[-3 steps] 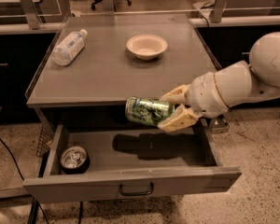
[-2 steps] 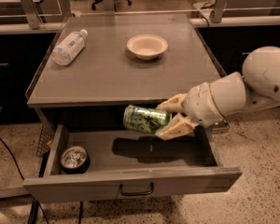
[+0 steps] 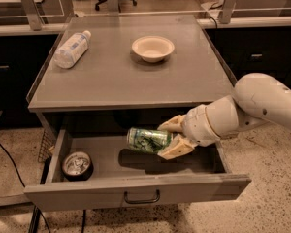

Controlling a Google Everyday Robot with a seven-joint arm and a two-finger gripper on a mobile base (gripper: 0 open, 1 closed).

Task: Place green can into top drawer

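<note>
We see the gripper [image 3: 169, 140] clamped on the green can [image 3: 146, 140], can lying sideways, held over the floor of the open top drawer [image 3: 194, 186]. A black can [image 3: 76, 164] stands in the drawer's left end.

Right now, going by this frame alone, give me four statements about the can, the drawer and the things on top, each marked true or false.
1. The gripper holds the green can sideways over the open top drawer. True.
2. The black can stands on the tabletop. False: it stands in the drawer's front left corner.
3. The water bottle lies on its side on the tabletop. True.
4. The bowl sits inside the drawer. False: it sits on the tabletop.
</note>
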